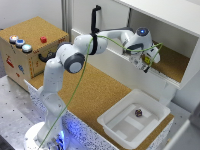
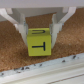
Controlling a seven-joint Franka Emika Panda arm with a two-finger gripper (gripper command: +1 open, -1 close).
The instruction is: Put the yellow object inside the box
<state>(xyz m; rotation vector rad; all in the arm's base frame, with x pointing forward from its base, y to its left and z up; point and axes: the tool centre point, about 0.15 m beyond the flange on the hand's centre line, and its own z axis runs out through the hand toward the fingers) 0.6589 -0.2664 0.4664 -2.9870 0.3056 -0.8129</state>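
The yellow object (image 2: 40,44) is a small yellow cube with a dark "T" on its face. In the wrist view it sits between my gripper's (image 2: 40,41) two fingers, which are closed against its sides, over a cork surface. In the exterior view my gripper (image 1: 146,64) is at the front edge of the cork-floored shelf, on the exterior view's right, with a bit of yellow (image 1: 147,61) at its tip. The box, a white shallow tub (image 1: 112,125), stands lower down on the cork table, nearer the camera than the gripper.
A small dark multicoloured cube (image 1: 138,113) lies inside the tub. A cork-topped wooden box with coloured buttons (image 1: 30,47) stands at the exterior view's left. A yellow-green cable (image 1: 75,95) runs along the arm. The white shelf lip (image 2: 57,65) is just below the gripper.
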